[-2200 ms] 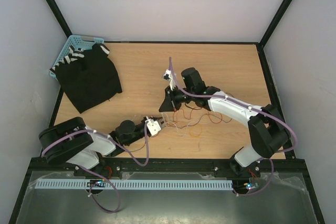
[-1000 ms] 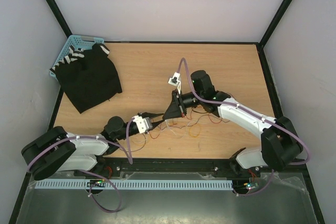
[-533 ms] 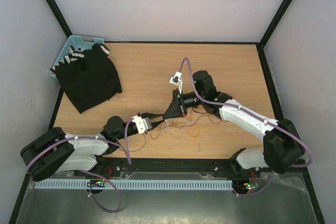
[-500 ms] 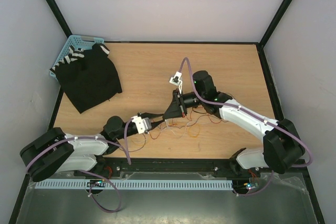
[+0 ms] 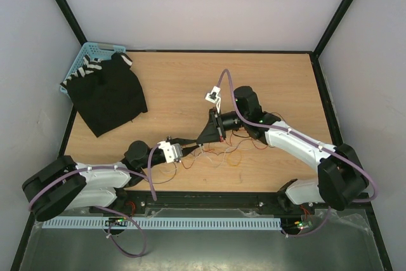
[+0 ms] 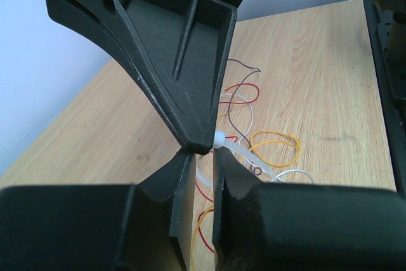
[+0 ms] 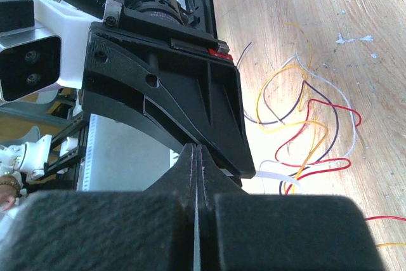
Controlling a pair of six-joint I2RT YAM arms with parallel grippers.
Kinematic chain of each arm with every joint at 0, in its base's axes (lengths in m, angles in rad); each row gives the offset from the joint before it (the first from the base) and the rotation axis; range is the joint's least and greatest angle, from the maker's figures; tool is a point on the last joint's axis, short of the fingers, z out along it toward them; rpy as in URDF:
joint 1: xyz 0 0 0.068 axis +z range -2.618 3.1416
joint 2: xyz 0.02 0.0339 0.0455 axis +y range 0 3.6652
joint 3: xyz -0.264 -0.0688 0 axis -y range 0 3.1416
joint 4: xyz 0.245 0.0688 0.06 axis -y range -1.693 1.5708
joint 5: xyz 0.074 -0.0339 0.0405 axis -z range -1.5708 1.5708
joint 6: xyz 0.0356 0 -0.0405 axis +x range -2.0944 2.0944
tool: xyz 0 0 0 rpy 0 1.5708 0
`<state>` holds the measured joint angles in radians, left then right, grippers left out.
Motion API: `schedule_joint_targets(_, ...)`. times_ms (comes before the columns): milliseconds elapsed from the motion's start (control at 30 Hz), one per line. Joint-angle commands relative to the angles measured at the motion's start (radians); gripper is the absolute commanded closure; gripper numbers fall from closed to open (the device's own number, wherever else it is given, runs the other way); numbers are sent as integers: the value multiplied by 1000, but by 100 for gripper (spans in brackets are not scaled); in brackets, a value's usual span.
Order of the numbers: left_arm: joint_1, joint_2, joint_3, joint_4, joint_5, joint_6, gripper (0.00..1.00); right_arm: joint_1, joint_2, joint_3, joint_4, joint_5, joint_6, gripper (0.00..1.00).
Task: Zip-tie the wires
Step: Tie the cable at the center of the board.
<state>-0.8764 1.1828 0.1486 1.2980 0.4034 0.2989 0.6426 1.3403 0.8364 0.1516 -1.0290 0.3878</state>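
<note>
The wires [image 5: 231, 150] lie in a loose red, orange, white and dark tangle on the wooden table, also seen in the left wrist view [image 6: 277, 133] and the right wrist view [image 7: 317, 101]. My right gripper [image 5: 204, 139] is shut, its tip [image 6: 200, 147] at the head of a white zip tie [image 6: 247, 155]. In its own view the right gripper [image 7: 196, 150] has its pads pressed together. My left gripper [image 5: 190, 143] meets it tip to tip. Its jaws [image 6: 202, 157] stand a narrow gap apart, with a piece of the tie showing in the gap.
A black cloth [image 5: 108, 96] lies at the back left, partly over a blue basket [image 5: 89, 52]. Black frame posts run along the table's edges. A white slotted strip [image 5: 158, 223] lies below the near edge.
The right gripper has come up and nearer, meeting the left gripper's tip. The left arm has stretched out higher. In the last half second almost nothing moved.
</note>
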Motion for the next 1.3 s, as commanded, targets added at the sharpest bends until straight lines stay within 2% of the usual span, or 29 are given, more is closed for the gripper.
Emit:
schedule_joint_targets(0, -10, -21, 32, 31, 21, -13, 86, -1, -30, -8, 48, 3, 16, 100)
schedule_joint_targets(67, -10, -26, 28, 31, 16, -15, 93, -1, -32, -8, 52, 16, 17, 100)
schedule_joint_targets(267, -12, -48, 6, 31, -12, -18, 100, -2, -46, 10, 64, 87, 17, 100)
schedule_joint_targets(633, -12, -51, -34, 29, -45, -56, 100, -3, -32, 78, 40, 193, 11, 100)
schedule_joint_targets(1267, -21, 23, -53, 30, -68, -102, 100, -5, 2, 145, 30, 215, -10, 100)
